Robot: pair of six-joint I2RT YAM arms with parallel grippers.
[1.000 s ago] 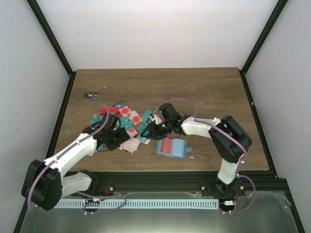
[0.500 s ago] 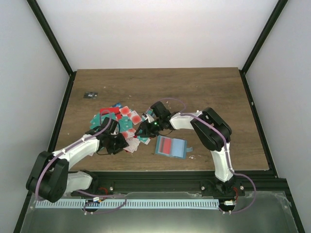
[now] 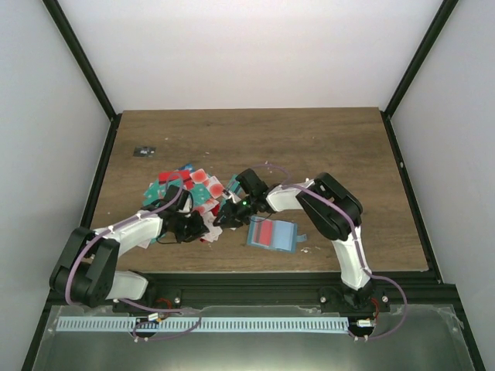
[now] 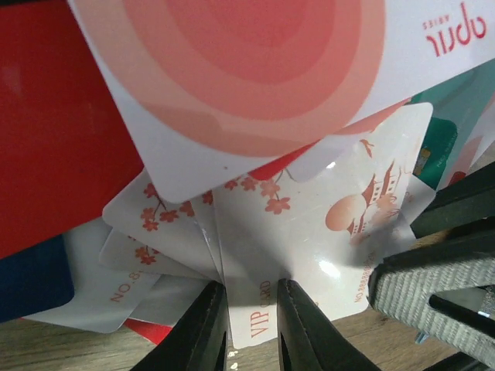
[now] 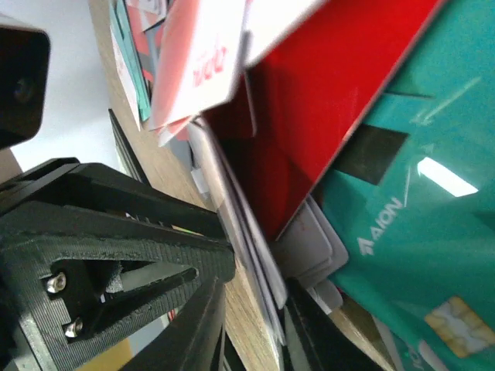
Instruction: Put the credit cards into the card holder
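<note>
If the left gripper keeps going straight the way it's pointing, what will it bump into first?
Most likely the white VIP card with red blossoms: its edge lies between the fingers of the left gripper, and the other credit cards are piled just beyond. Depth is hard to judge this close.

The left gripper [image 3: 198, 229] has slid right and toward the bases along the near edge of the credit cards [image 3: 195, 184], uncovering the pile's left part; the right gripper [image 3: 221, 217] has pushed left into that same edge; the two now sit just beside each other; the right arm's elbow [image 3: 338, 199] has swung left; the left arm [image 3: 128, 229] lies straighter.
</note>
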